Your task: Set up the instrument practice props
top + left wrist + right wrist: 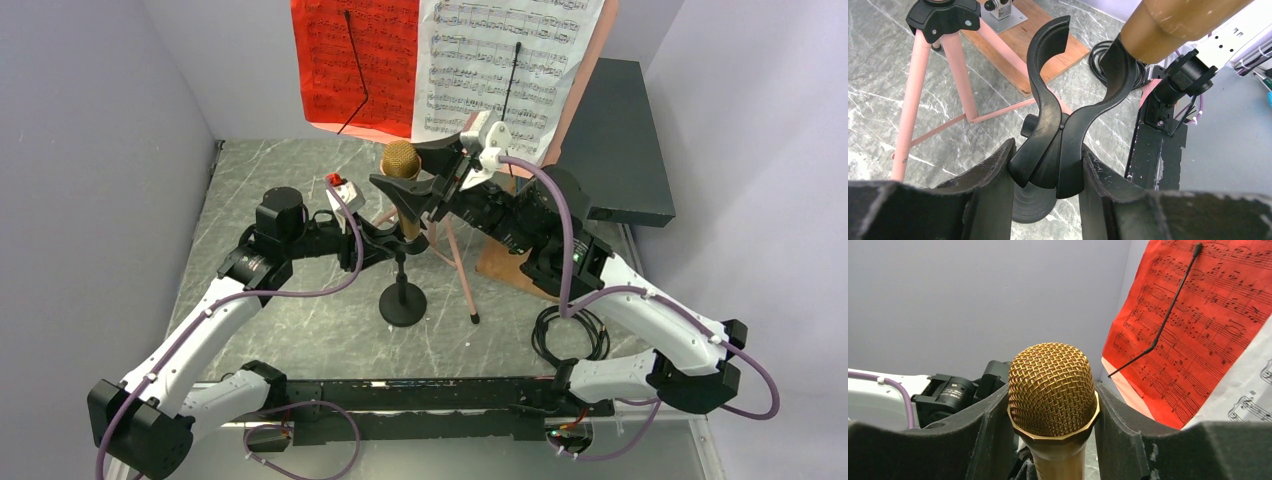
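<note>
The small black mic stand (403, 300) rests on its round base at mid-table. My left gripper (1048, 148) is shut on the lower handles of its black clip (1050, 107), and the clip's two prongs are spread. My right gripper (1052, 390) is shut on the gold microphone (1052, 387), holding it at the ring below the mesh head. The microphone (400, 160) hangs just above the clip, and its gold body (1173, 22) lies against one prong. The pink music stand (582, 90) behind carries the red sheet (355, 65) and the white sheet (500, 70).
The music stand's pink tripod legs (913, 100) spread just behind the mic stand. A dark grey box (620, 140) sits at the back right on a wooden board (505, 265). A black cable coil (570, 335) lies at the front right.
</note>
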Controlling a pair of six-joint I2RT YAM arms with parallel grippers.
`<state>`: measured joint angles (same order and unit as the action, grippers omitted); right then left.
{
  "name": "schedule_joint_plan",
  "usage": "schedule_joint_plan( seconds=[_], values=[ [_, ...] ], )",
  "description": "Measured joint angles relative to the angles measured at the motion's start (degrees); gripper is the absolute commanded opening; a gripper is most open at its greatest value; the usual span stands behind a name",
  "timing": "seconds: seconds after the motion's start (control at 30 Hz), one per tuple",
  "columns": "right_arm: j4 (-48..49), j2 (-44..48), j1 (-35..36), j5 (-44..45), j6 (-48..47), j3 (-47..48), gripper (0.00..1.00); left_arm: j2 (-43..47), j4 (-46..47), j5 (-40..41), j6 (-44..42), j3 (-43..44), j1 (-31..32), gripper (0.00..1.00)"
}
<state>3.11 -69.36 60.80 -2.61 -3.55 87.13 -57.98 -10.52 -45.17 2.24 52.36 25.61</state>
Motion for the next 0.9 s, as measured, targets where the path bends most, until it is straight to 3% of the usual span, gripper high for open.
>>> schedule_joint_plan(
  seconds=[0.43, 0.47, 0.6, 0.67, 0.9],
  values=[
    [-3.1, -5.0, 0.0, -1.0, -5.9, 0.3, 0.00, 0.2, -0.1, -0.3, -1.2, 0.0, 0.1, 0.00],
    [-3.0, -5.0, 0.0, -1.0, -6.1, -0.4, 0.00, 0.2, -0.1, -0.3, -1.2, 0.0, 0.1, 0.07],
    [-3.1, -4.9, -0.3, -1.5, -6.5, -2.7, 0.00, 0.2, -0.1, -0.5, -1.2, 0.1, 0.1, 0.57],
    [-3.1, -4.9, -0.5, -1.6, -6.5, -3.5, 0.00, 0.2, -0.1, -0.5, -1.2, 0.1, 0.1, 0.74],
    [-1.1, -4.6, -1.4, -2.6, -5.9, -4.9, 0.00, 0.2, -0.8, -2.1, 0.4, 0.1, 0.1, 0.80]
  ],
)
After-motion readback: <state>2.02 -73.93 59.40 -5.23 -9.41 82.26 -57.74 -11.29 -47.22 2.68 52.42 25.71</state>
